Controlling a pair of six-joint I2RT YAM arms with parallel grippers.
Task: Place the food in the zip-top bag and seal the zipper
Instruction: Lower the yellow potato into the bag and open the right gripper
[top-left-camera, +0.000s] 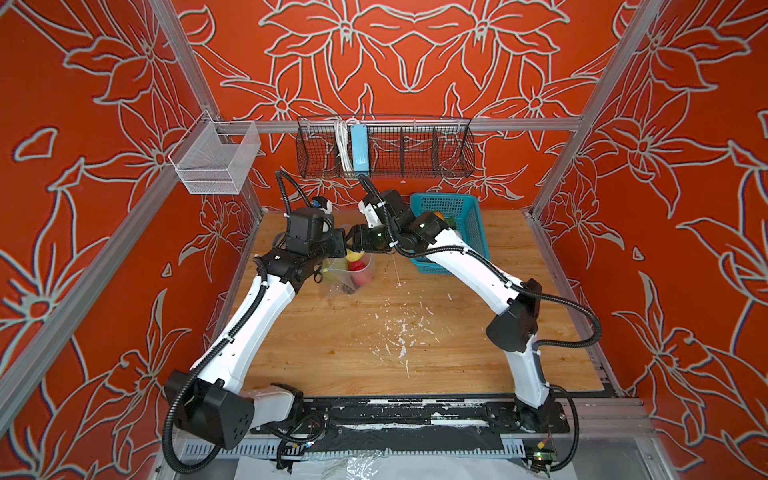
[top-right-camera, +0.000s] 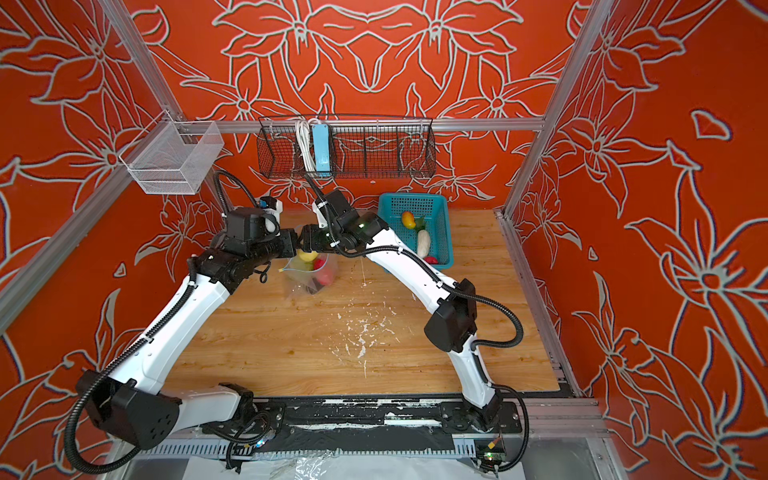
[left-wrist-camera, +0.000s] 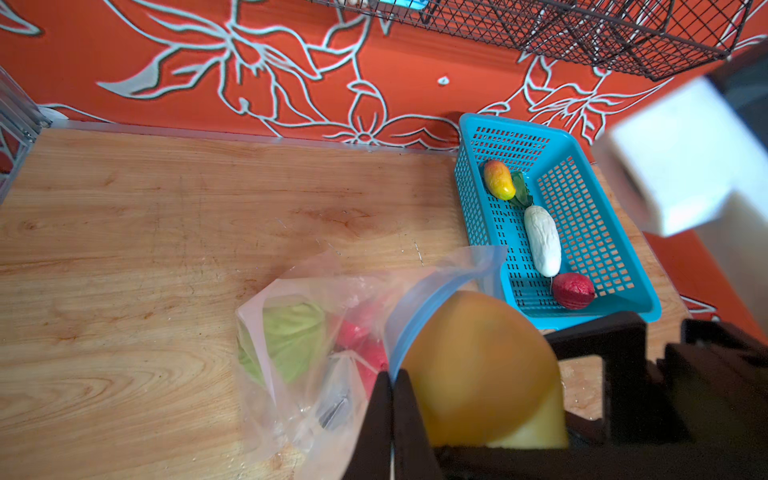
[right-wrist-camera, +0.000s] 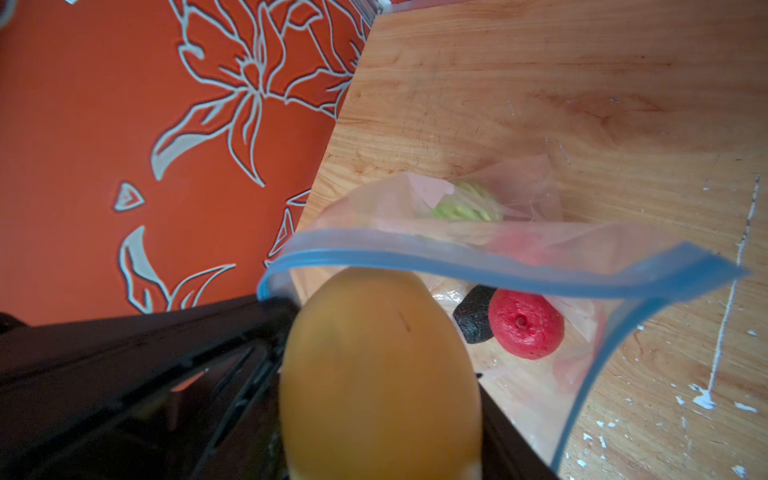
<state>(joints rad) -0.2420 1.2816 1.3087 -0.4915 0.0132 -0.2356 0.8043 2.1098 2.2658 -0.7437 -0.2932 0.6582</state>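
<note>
Left gripper (left-wrist-camera: 391, 386): your left jaws are pressing together on the zipper (left-wrist-camera: 419, 305), and they are holding that edge of the bag (left-wrist-camera: 291, 374) up, so the mouth is gaping open.
Right gripper (top-left-camera: 357, 245): your right jaws are clamping the yellow fruit (right-wrist-camera: 378, 374). It is hanging at the bag's mouth, right against the blue strip, and is not yet down inside.
Bag: its lower part is resting on the desk (top-left-camera: 374, 353). In both top views it is sitting between the two wrists, to the left of the basket (left-wrist-camera: 511, 126).
Inside the bag: a cabbage (left-wrist-camera: 291, 340), a strawberry (right-wrist-camera: 525, 324) and an avocado (right-wrist-camera: 473, 316) are lying at the bottom.
Basket: a mango (left-wrist-camera: 498, 179), a leaf (left-wrist-camera: 521, 192), a radish (left-wrist-camera: 542, 241) and a second strawberry (left-wrist-camera: 573, 291) are lying in a line along its floor.
</note>
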